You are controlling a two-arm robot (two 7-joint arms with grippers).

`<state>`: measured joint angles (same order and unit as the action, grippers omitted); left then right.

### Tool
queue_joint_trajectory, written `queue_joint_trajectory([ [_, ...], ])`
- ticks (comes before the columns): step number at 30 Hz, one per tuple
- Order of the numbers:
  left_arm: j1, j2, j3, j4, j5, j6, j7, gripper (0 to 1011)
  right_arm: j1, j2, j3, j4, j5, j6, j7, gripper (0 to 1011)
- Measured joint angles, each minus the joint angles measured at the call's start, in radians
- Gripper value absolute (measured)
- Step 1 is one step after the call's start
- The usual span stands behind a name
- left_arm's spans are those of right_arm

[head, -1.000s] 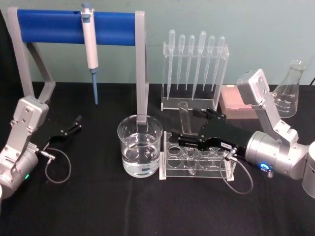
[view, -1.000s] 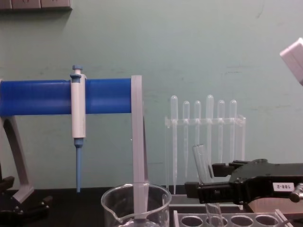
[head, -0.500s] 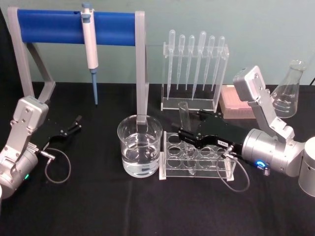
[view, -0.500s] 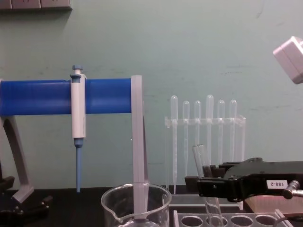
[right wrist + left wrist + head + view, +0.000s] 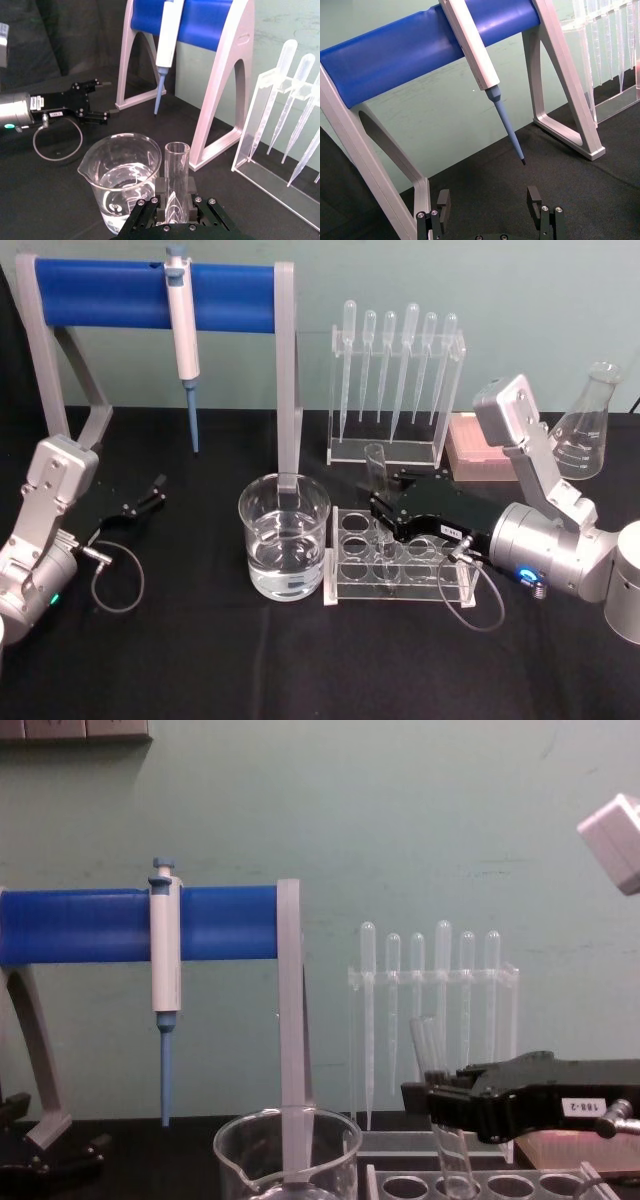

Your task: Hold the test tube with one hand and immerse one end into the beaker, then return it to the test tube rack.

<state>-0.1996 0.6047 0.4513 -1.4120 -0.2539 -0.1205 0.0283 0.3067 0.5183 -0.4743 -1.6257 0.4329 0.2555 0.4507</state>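
The test tube (image 5: 378,472) is a clear glass tube that stands nearly upright, with its lower end in a hole of the clear rack (image 5: 345,581). My right gripper (image 5: 384,510) is shut on its middle; in the right wrist view the test tube (image 5: 176,167) sits between the two pads. From the chest, the right gripper (image 5: 428,1098) reaches in from the right around the test tube (image 5: 430,1045). The beaker (image 5: 284,537) holds water and stands just left of the rack, apart from the tube. My left gripper (image 5: 152,494) rests open at the far left.
A grey stand with a blue bar (image 5: 110,292) carries a white pipette with a blue tip (image 5: 183,335) behind the beaker. A clear holder with several plastic pipettes (image 5: 395,375) stands behind the rack. A pink box (image 5: 468,445) and a flask (image 5: 585,425) sit at the back right.
My right gripper has closed on the test tube, which still leans in the rack. The left arm has not moved.
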Motion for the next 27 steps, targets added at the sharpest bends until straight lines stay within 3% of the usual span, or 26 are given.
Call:
queue_joint_trajectory([
  [17,0.000,0.000,0.000,0.000,0.000,0.000,0.000,1000,-0.080,0.019,0.086,-0.137,0.092,-0.052,-0.035,225],
  [27,0.000,0.000,0.000,0.000,0.000,0.000,0.000,1000,-0.080,0.028,0.091,-0.161,0.100,-0.059,-0.052,225],
])
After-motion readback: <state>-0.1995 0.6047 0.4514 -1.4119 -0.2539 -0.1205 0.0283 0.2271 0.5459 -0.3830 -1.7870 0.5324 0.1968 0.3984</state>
